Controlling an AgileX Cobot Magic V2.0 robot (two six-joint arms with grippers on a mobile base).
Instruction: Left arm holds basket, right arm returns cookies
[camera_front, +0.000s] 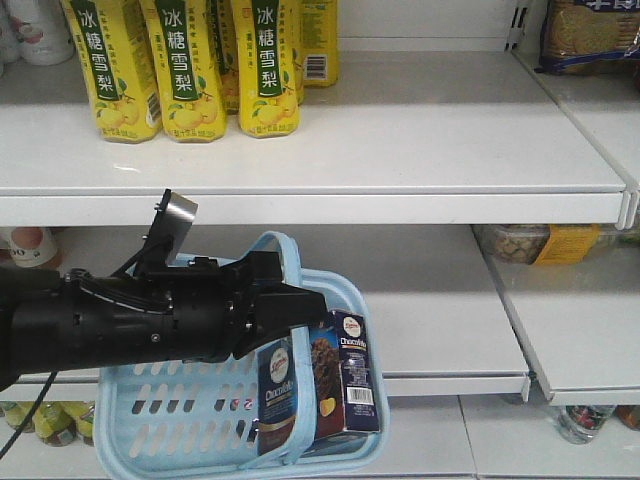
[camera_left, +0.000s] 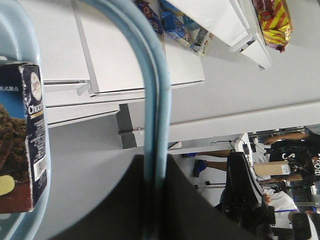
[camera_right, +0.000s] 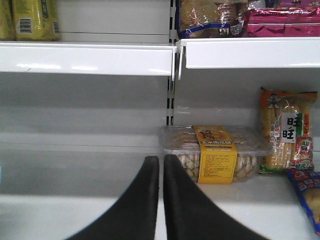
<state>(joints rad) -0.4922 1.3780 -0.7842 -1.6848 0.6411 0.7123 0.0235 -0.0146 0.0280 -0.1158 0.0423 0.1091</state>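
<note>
One hand (camera_front: 300, 306) (L, on basket (camera_front: 160, 420)) hides cookies' (camera_front: 346, 372) top

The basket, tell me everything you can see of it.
The basket is light blue plastic with slotted sides and a matching hoop handle. It hangs in front of the white shelves, carried by the left gripper, whose jaws are closed on the handle. Dark blue Chocofello cookie boxes stand upright inside at one end. Its bottom edge runs out of the front view.
</note>
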